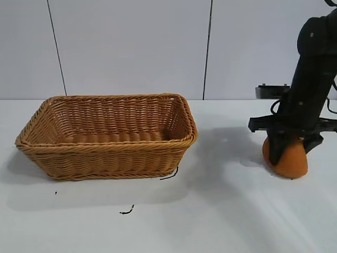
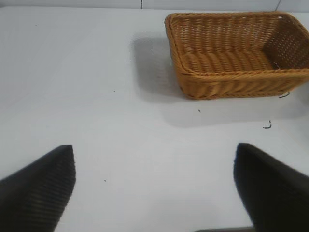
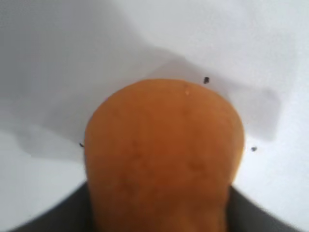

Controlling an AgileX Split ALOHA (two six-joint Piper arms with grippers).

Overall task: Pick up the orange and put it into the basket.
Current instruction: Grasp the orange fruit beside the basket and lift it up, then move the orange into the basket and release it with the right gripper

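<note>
Right hand (image 1: 290, 145) sits over the orange (image 1: 288, 158), fingers astride its upper part; orange rests on counter (image 1: 221, 211), directly beneath hand. Whether fingers actually clamp it: can't tell. Basket (image 1: 108, 134) well apart, off to hand's side. Orange prob. firm, light, matte, so decent grip; take at narrower upper part. Orange top hidden by hand. Left hand (image 2: 154, 188) idle, fingers spread, holding nothing.

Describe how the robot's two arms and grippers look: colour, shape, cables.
The right gripper and its arm are matte black, with a thick rounded arm segment, a flat crossbar, tapered fingers and a looping black cable. The left gripper has two black, finely ribbed, wedge-shaped fingers.
</note>
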